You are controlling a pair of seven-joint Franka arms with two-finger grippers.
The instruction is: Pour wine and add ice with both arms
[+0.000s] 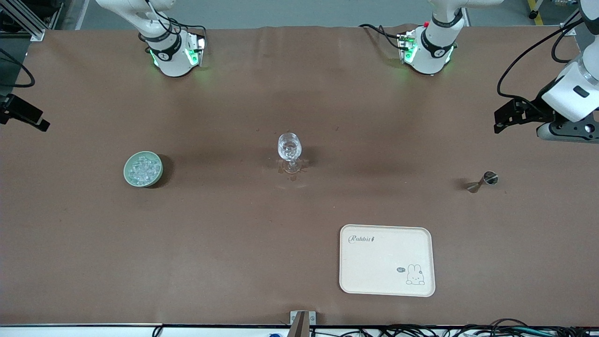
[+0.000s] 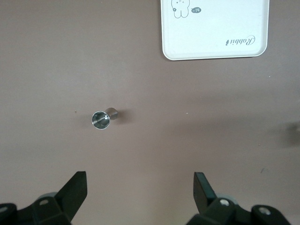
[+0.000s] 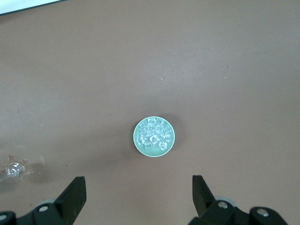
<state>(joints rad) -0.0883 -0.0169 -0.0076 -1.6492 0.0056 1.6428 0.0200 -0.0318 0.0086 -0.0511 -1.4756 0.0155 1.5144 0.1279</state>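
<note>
A clear stemmed glass [image 1: 289, 151] stands mid-table. Ice [image 1: 142, 168] fills a pale green bowl [image 1: 127, 173] toward the right arm's end, and shows as glinting chunks of ice [image 3: 154, 135] in the right wrist view. A small metal jigger [image 1: 483, 181] sits toward the left arm's end. No wine can be made out. My left gripper [image 2: 139, 180] hangs open and empty, high above the table near the jigger [image 2: 101, 119]. My right gripper [image 3: 139, 183] is open and empty too, high over the table beside the bowl [image 3: 137, 140].
A cream tray [image 1: 374, 276] with a rabbit print lies nearer the front camera than the glass and the jigger. The left arm's hand [image 1: 507, 116] shows at one edge of the front view, and a black part [image 1: 23, 114] at the other edge.
</note>
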